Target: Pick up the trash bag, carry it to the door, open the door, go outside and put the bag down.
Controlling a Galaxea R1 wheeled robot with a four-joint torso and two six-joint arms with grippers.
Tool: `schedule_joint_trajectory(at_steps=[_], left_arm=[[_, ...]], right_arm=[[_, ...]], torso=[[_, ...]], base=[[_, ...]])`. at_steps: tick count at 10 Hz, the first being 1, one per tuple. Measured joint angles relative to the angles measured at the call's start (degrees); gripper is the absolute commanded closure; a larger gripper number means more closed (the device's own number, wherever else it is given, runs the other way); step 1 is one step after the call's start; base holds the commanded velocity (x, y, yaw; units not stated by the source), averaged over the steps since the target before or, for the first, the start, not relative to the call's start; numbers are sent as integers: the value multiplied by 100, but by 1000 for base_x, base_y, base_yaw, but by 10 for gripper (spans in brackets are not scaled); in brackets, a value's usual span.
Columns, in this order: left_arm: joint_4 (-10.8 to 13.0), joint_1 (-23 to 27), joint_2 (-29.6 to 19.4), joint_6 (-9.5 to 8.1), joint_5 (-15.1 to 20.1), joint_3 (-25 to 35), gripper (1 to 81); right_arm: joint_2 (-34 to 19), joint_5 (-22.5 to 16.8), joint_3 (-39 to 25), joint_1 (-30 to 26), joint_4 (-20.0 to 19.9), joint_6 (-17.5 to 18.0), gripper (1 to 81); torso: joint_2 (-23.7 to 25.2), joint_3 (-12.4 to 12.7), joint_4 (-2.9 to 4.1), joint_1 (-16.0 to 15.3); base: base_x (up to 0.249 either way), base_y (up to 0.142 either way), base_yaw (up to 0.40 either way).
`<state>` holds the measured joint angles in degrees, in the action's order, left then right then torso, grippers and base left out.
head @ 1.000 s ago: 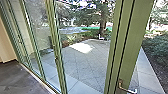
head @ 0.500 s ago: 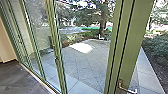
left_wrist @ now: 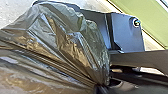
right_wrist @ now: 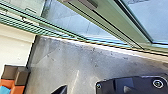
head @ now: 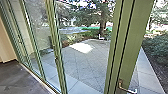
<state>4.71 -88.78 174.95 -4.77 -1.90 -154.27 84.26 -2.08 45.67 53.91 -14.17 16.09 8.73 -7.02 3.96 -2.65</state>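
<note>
Left wrist view shows one gathered trash bag (left_wrist: 62, 45).

Shows indoors as grey floor (head: 15, 78), scuffed with small dark specks. Meets a pale sill (head: 35, 78) along the glazing. Gives way outside to jointed grey paving (head: 82, 65), bearing a bright patch of light (head: 81, 47). Borders an orange-and-brown object (right_wrist: 21, 83), contact unclear.
</note>
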Motion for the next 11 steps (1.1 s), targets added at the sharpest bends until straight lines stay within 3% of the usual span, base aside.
schedule_joint_trajectory(at_steps=[3, 6, 7, 8, 11], left_arm=[[-2, 0, 16, 0, 1, -6, 811], [-2, 0, 16, 0, 0, -6, 811], [-2, 0, 17, 0, 1, -6, 811], [-2, 0, 17, -2, 1, -9, 811], [-2, 0, 17, 0, 1, -9, 811]], right_arm=[[-204, -701, -38, -1161, -315, 254, 10], [-297, -1467, -30, -2149, -408, 995, 10], [-299, -1776, 39, -2403, -427, 1434, 10], [-235, -2035, 196, -2575, -446, 1775, 10], [261, -2227, 645, -2621, -444, 2164, 10]], torso=[[0, 0, 0, 0], [0, 0, 0, 0], [0, 0, 0, 0], [0, 0, 0, 0], [0, -2, 0, 0]], base=[[0, 0, 0], [0, 0, 0], [0, 0, 0], [0, 0, 0], [0, 0, 0]])
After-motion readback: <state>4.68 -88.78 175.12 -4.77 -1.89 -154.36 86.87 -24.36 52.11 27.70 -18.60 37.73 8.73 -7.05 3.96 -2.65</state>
